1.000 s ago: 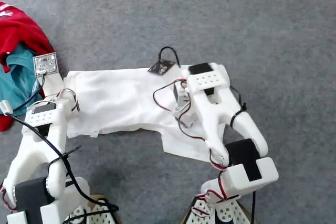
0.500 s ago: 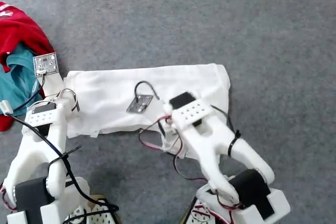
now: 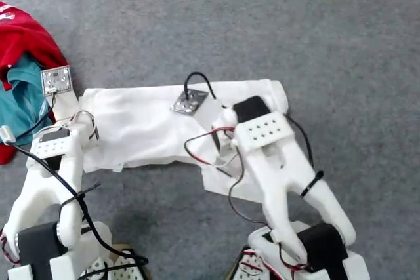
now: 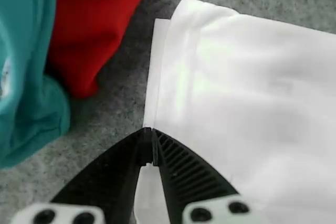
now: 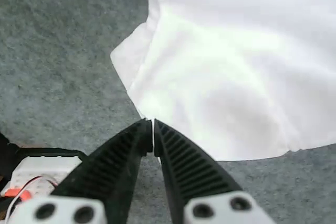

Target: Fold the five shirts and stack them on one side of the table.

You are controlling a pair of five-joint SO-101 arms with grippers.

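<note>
A white shirt [image 3: 144, 122] lies spread flat across the middle of the grey table. My left gripper [image 4: 148, 142] is shut on its left edge, with white cloth [image 4: 252, 77] pinched between the fingers. In the high view this left gripper [image 3: 71, 106] sits at the shirt's left end. My right arm [image 3: 262, 132] reaches over the shirt's right half. My right gripper [image 5: 152, 127] is shut at the near hem of the white shirt [image 5: 220, 66], with a sliver of cloth between its tips. A flap of the shirt [image 3: 226, 181] sticks out toward the arms' bases.
A red shirt [image 3: 23, 37] and a teal shirt [image 3: 23, 96] lie bunched at the table's left edge, close to my left gripper; both the red shirt [image 4: 100, 24] and the teal shirt [image 4: 26, 66] show in the left wrist view. Bare grey table [image 3: 328, 37] spreads to the back and right.
The right arm swung toward the near left over the shirt, then back up toward the right half. The left arm has stayed put.
</note>
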